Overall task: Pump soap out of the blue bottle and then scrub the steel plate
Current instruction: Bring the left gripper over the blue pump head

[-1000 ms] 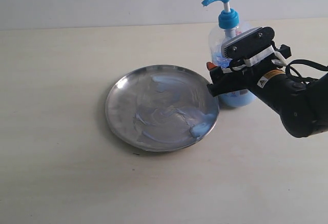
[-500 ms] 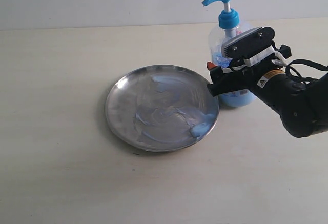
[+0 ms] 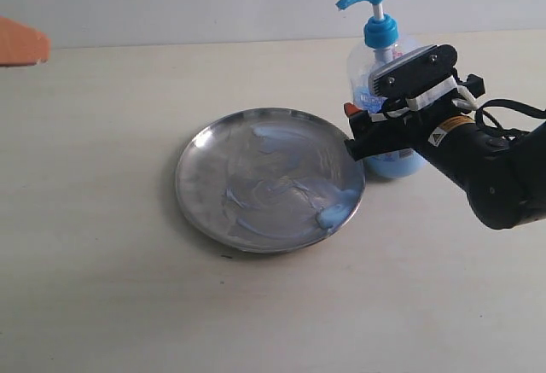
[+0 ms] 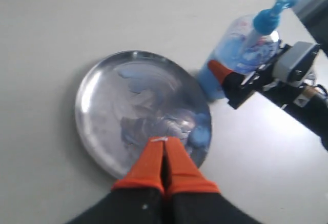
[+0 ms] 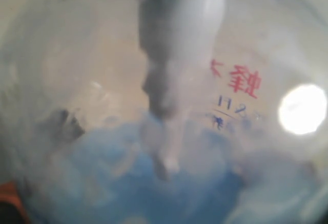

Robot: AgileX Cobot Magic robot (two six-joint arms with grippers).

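My right gripper (image 3: pixel 351 130) is clasped about the lower body of the blue bottle (image 3: pixel 397 166). The bottle stands upright toward the far edge of the worktop, right of the middle and just beside the steel plate (image 3: pixel 189 168). The plate lies flat near the worktop's middle, smeared pale blue. A thicker blob of soap (image 3: pixel 333 213) sits against its rim on the side facing the near right corner. My left gripper (image 4: pixel 164 144) hangs toward the far left corner, well apart from the plate, its orange fingers (image 4: pixel 180 165) pressed together with nothing between them.
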